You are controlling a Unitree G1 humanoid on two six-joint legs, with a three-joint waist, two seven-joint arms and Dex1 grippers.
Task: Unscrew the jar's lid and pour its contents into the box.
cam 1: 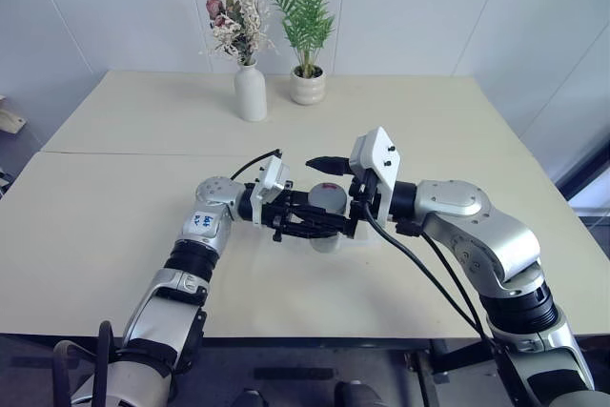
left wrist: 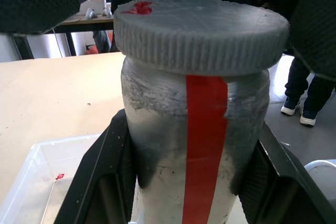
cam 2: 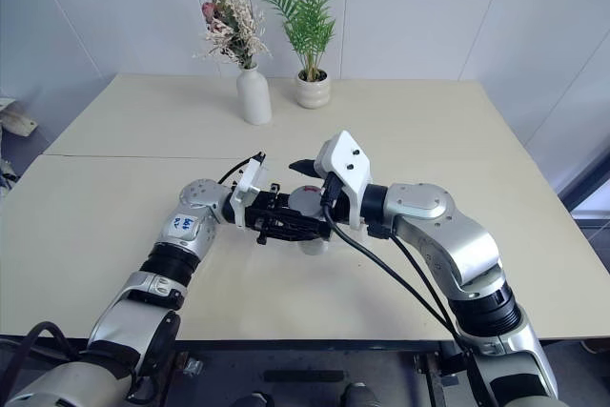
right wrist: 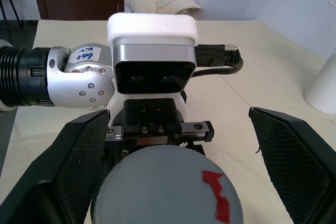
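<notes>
Jar (left wrist: pixel 194 150) sits upright and clamped in the left claw (left wrist: pixel 184 182), whose fingers (left wrist: pixel 100 182) press on both sides of the glass body below the cap, holding it just above the worktop (cam 1: pixel 124 226) near its middle. The lid (right wrist: pixel 168 187) is on the jar, grey and ribbed, with its red mark facing up. The right claw (right wrist: pixel 173 166) stands wide, one finger (right wrist: pixel 68 171) on each side of the lid and apart from its rim, so nothing is gripped there yet. The step in hand looks like taking hold of the lid to unscrew it. To do it well, the right claw should be centred over the lid so both fingers meet the ribbed edge at once and level with it, not on the glass shoulder beneath; an off-centre bite would tilt the jar in the left claw. The left grip should stay firm on the body while the lid is turned, or the whole jar may spin. The box (left wrist: pixel 47 182) lies on the worktop just beside and below the jar, clear and seemingly empty, well placed for the pour afterwards. Vase (cam 1: pixel 250 92) and plant pot (cam 1: pixel 308 86) stand close together at the far edge.
</notes>
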